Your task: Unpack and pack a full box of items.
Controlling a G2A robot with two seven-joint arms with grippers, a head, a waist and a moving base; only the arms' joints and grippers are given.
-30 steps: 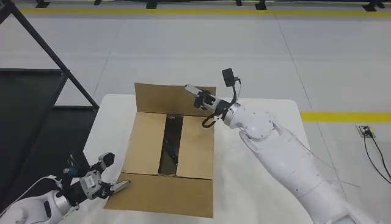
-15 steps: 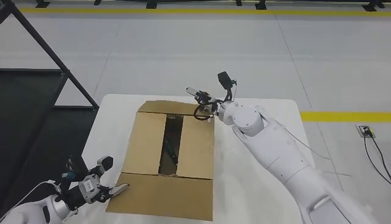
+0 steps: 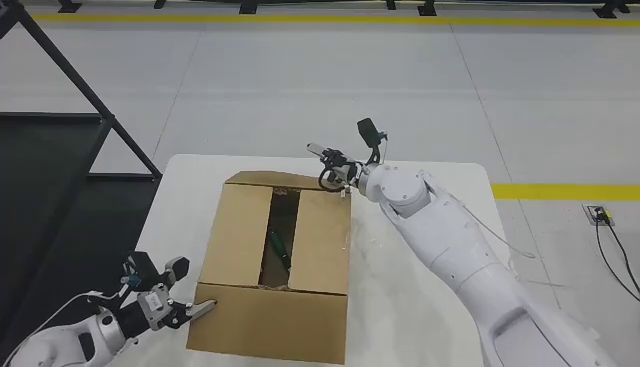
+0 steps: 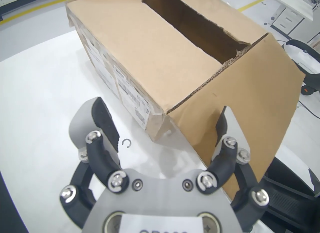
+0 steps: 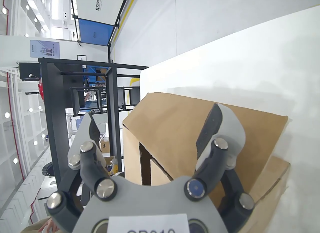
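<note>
Cardboard box [image 3: 300,242] sits mid-bench, an arm at each end.

Brown and plain, the box rests on the white bench [image 3: 430,287] with its two long flaps folded in, leaving a dark gap between them where a green item [image 3: 279,247] shows inside. Its near flap [image 3: 270,322] juts out towards the near edge. The left arm [image 3: 90,335] is at the box's near left corner, jaws spread wide, one finger [image 4: 223,121] just beside that flap (whether it touches, I cannot tell). A small C-shaped ring [image 4: 127,143] lies on the bench by the same jaws. The right arm [image 3: 440,237] reaches the box's far edge, its jaws also spread, hovering over the far flap [image 5: 175,124].
</note>
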